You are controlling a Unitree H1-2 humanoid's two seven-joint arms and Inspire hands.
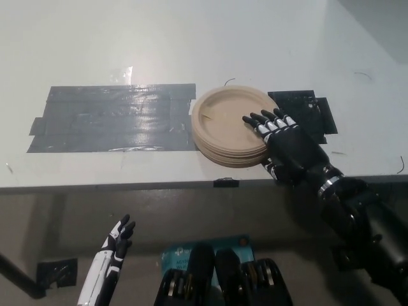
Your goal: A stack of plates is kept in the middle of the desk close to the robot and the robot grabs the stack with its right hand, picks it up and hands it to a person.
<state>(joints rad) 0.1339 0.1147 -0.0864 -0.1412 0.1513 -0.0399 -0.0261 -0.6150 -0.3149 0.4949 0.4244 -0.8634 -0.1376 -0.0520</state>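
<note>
A stack of tan paper plates (pixel 226 124) lies on the white desk (pixel 191 44) near its front edge, just right of a wide patch of grey tape. My black right hand (pixel 284 143) reaches over the stack's right side, its fingers spread flat on the top plate and its thumb low at the stack's front right rim. The fingers are not closed around the plates. My white left hand (pixel 115 245) hangs below the desk edge at the lower left, fingers apart and holding nothing.
Grey tape (pixel 111 118) covers the desk left of the plates, and a black tape patch (pixel 309 108) lies right of them. The desk's front edge (pixel 159 185) runs across the picture below the plates.
</note>
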